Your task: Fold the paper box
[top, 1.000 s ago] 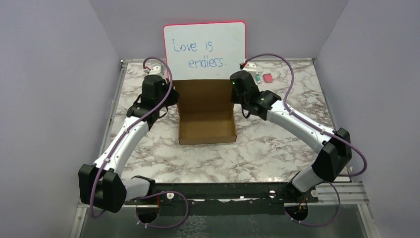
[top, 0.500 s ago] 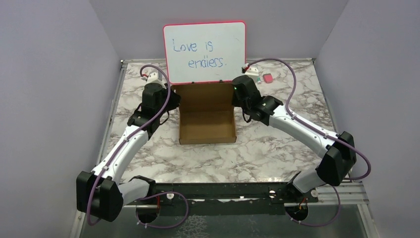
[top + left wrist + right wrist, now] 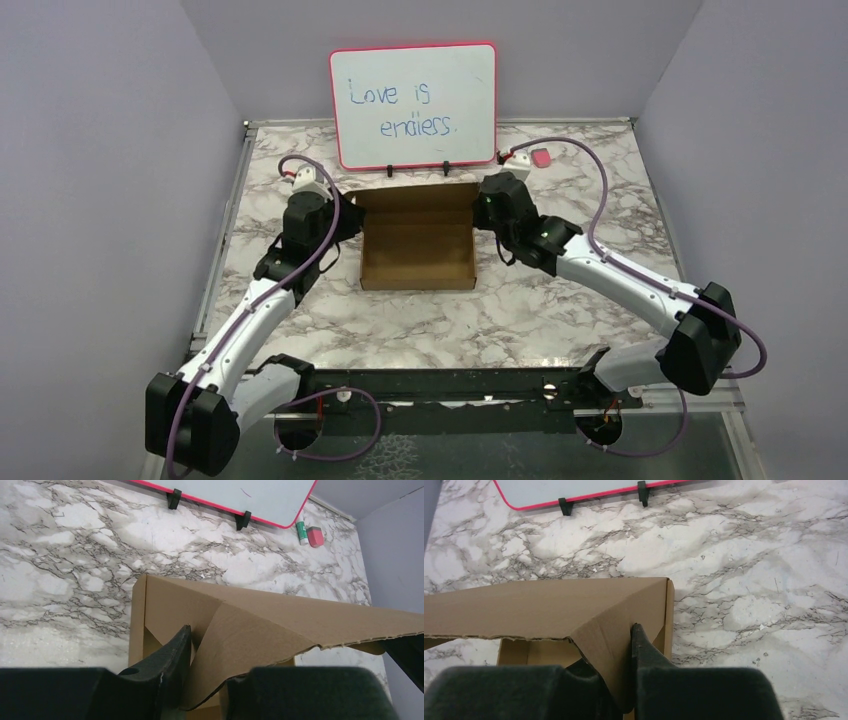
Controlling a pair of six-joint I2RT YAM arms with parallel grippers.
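Note:
The paper box (image 3: 418, 262) is a shallow brown cardboard tray in the middle of the table, its lid (image 3: 415, 195) hinged at the back and leaning forward over it. My left gripper (image 3: 343, 208) is at the lid's left corner. In the left wrist view its jaws (image 3: 215, 655) straddle the lid's folded side flap (image 3: 240, 635), the left finger pressed against it. My right gripper (image 3: 487, 205) is at the right corner. There the jaws (image 3: 614, 650) are shut tight on the other side flap (image 3: 606, 635). The inner fingers are mostly hidden behind cardboard.
A pink-framed whiteboard (image 3: 413, 100) with blue writing stands on clips just behind the box. A pink eraser (image 3: 540, 157) and a green marker (image 3: 300, 531) lie at the back right. Lilac walls close in the marble table (image 3: 560, 290) on three sides.
Both arms have drawn back toward the near edge and come down, bringing the lid from upright against the whiteboard to leaning over the tray. The whiteboard's clips now show.

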